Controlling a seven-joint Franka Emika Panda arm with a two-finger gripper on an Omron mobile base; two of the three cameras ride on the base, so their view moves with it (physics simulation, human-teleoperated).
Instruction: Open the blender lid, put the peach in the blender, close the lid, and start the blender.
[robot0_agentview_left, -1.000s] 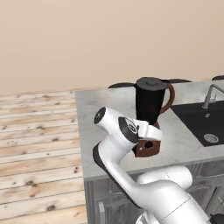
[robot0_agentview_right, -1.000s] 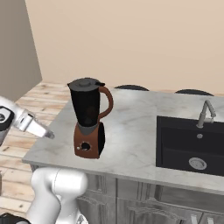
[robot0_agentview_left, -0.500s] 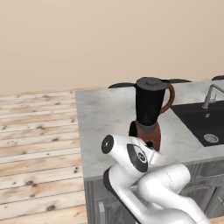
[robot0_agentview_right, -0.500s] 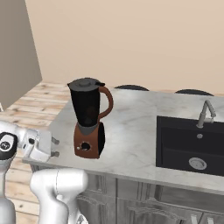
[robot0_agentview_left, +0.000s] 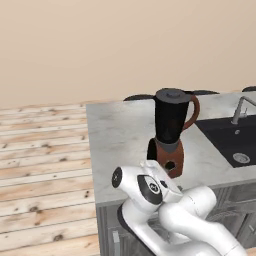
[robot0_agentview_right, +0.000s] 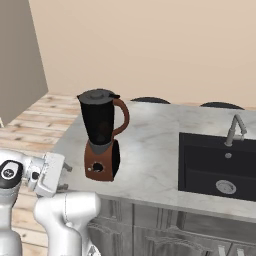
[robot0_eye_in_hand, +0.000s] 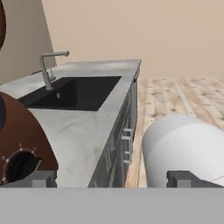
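Left base view: the blender (robot0_agentview_left: 170, 131) stands on the grey marble counter (robot0_agentview_left: 117, 140), near its front edge, with its handle turned toward the black sink (robot0_agentview_left: 234, 142) well off to its right. The blender lid (robot0_agentview_left: 172, 94) sits flat on the jar's rim, closing it. The white arm bends low in front of the counter, just below the blender's base.

Right base view: the blender is upright on the counter, left of the sink and its grey faucet (robot0_agentview_right: 234, 129), its round black knob (robot0_agentview_right: 97, 167) facing the front edge. The lid is on the jar. The tool (robot0_agentview_right: 64, 177) sits low at the counter's front corner, just left of the blender base and apart from it.

Hand view: the blender's reddish-brown base and knob (robot0_eye_in_hand: 19, 166) fill the lower left. The tool's two dark tips (robot0_eye_in_hand: 41, 179) stand wide apart, with nothing between them. Beyond the blender lie the sink (robot0_eye_in_hand: 74, 92) and faucet (robot0_eye_in_hand: 48, 68).
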